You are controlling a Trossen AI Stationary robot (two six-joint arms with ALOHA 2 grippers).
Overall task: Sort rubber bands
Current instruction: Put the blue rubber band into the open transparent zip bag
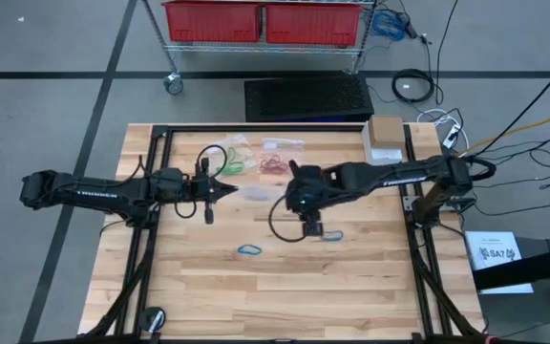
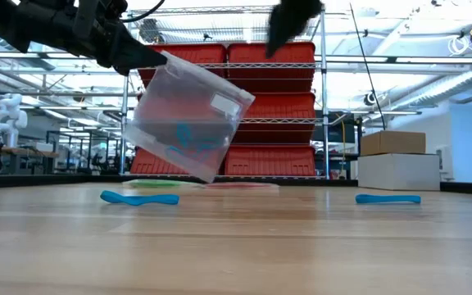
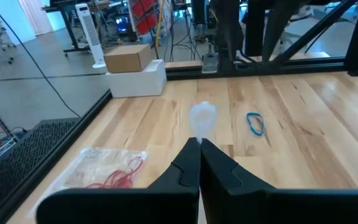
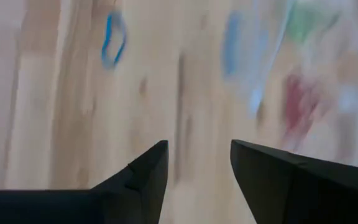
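Note:
My left gripper point(image 1: 220, 190) is shut on a clear plastic bag point(image 2: 188, 115) with blue rubber bands point(image 2: 185, 135) inside, held over the table's middle. My right gripper point(image 1: 311, 229) hovers open above the table, to the right of that bag, and touches nothing. It also shows in its own wrist view point(image 4: 197, 146). One loose blue rubber band point(image 1: 248, 250) lies flat on the wood toward the near edge. Another blue band point(image 1: 330, 235) lies just beside my right gripper. Two more clear bags lie flat near the far edge, one with green bands point(image 1: 233, 159) and one with red bands point(image 1: 275, 163). My left gripper pinches the clear bag by its upper corner point(image 2: 156, 59) between its two shut fingers point(image 3: 191, 163), coming level from the table's left. The bag hangs tilted below the fingers, its lowest corner point(image 2: 207, 177) close to the table; whether it touches, I cannot tell.
A cardboard box on a white box point(image 1: 386, 139) sits at the far right corner of the table. The black frame rails point(image 1: 157, 182) run along the table's left and right sides. Bare wood point(image 1: 285, 291) spreads toward the near edge. Red bins point(image 1: 261, 21) stand beyond the table.

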